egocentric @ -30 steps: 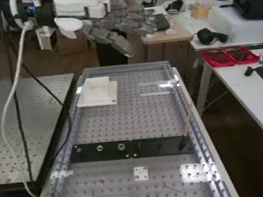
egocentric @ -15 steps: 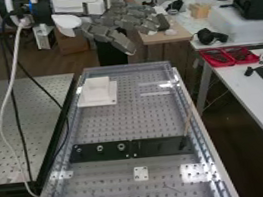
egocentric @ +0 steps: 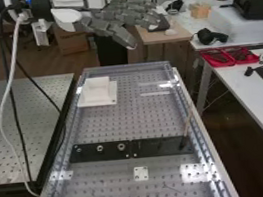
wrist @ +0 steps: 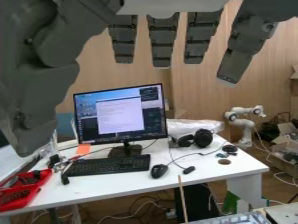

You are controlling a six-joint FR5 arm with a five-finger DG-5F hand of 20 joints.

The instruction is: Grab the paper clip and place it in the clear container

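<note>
My hand [egocentric: 124, 13] is above and beyond the far end of the perforated bench [egocentric: 118, 123], well apart from its surface. In the wrist view my hand [wrist: 163, 40] has its fingers extended and spread apart, with the thumb set wide of them, and I have nothing between them. Near the bench's near end, right of its middle in the high view, I see a thin, wire-like thing [egocentric: 170, 187]; it is too small for me to tell whether that is the paper clip. At the bench's far right, pale strips [egocentric: 156, 93] catch the light, and I cannot tell whether they belong to the clear container. A white block [egocentric: 98, 91] sits on the bench's far left part. A long black plate [egocentric: 98, 157] lies across the bench's near half, with a wooden stick [egocentric: 187, 123] rising at a tilt by the bench's right edge. A small white plate [egocentric: 141, 173] lies nearer the bench's near end. Right of the bench stands a white table [wrist: 133, 187] bearing a monitor [wrist: 122, 115], a keyboard [wrist: 110, 166], a mouse [wrist: 158, 171] and headphones [wrist: 203, 138].
</note>
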